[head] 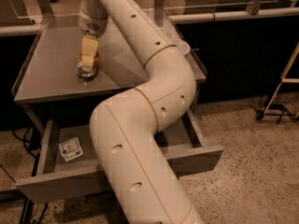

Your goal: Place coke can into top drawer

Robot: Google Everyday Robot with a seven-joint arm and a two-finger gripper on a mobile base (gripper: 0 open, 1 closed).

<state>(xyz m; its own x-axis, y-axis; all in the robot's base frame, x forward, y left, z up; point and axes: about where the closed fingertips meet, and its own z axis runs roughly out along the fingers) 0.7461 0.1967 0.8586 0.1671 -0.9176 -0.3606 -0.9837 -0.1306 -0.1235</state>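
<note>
The coke can [87, 67], red-orange with a silver end facing the camera, rests on the grey countertop [46, 73] near its middle. My gripper [88, 55] reaches down from the white arm, and a pale yellow finger [89, 49] lies against the can's front; the gripper is open. Below the countertop the top drawer [51, 183] is pulled out, showing a small white square tag [70, 148] inside at the left. The arm's elbow covers the drawer's middle and its handle.
The rim of a white round bowl [181, 45] shows behind the arm at the countertop's right. A metal stand on wheels [280, 92] is on the speckled floor at the right. Railings and more counters run along the back.
</note>
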